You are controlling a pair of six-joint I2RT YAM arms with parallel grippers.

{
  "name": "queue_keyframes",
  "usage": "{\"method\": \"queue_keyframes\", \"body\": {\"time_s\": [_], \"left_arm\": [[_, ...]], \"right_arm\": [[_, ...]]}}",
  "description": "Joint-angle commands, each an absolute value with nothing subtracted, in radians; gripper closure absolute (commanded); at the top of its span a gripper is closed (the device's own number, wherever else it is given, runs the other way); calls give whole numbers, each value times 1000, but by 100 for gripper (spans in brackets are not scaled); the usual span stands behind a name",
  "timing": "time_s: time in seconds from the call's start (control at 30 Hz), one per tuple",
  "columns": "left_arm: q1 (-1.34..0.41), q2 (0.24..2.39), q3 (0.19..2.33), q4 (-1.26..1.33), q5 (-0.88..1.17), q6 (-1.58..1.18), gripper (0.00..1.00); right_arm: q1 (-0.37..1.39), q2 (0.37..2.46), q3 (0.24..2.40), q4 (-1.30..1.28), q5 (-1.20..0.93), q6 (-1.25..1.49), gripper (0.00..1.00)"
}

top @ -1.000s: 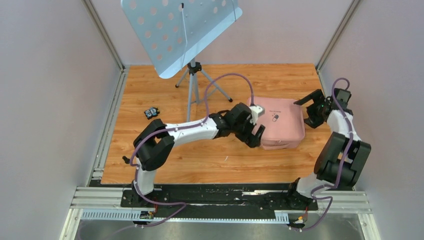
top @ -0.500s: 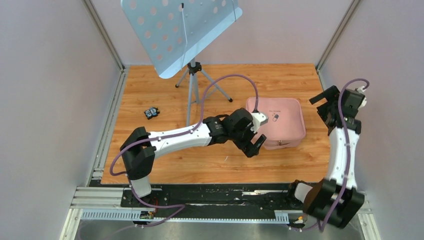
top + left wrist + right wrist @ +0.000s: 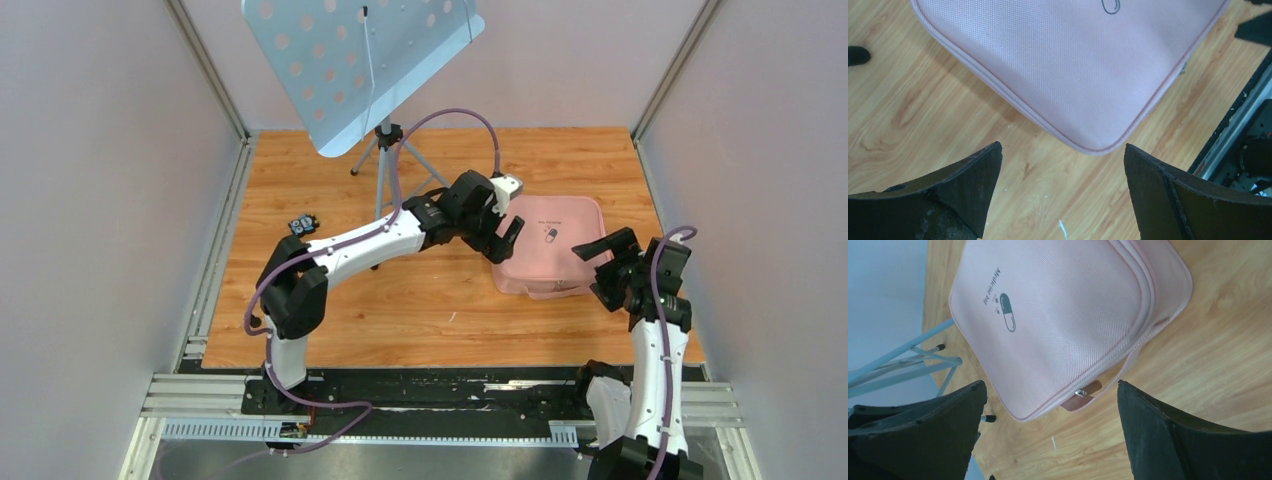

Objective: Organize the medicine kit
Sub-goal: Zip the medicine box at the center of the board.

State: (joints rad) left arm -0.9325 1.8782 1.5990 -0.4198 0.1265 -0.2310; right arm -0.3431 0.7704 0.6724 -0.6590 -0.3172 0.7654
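A music stand [image 3: 360, 65] on its tripod stands toward the far edge of the table [image 3: 400, 310], and a small dark object [image 3: 303, 225] lies near the left edge. The medicine kit [image 3: 545, 265] lies closed and flat by the right edge, logo up. Its long side runs roughly along the near edge, and its zip pull [image 3: 1083, 392] faces that edge. The left arm stretches across, its released claw [image 3: 498, 245] by the kit's near left corner. The right claw [image 3: 600, 265], also spread wide, hangs above the near right corner.

Bright, even light; soft shadows.
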Motion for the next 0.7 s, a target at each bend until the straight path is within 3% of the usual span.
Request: {"method": "queue_keyframes", "body": {"time_s": [0.0, 0.43, 0.67], "left_arm": [[-906, 1952, 1667, -382, 138, -238, 1], [-900, 2078, 1766, -329, 161, -259, 1], [-912, 2055, 1700, -261, 275, -307, 2]], "right_arm": [[-340, 712, 668, -684, -357, 827, 0], [-339, 803, 557, -570, -413, 861, 0], [-340, 958, 662, -472, -323, 806, 0]]}}
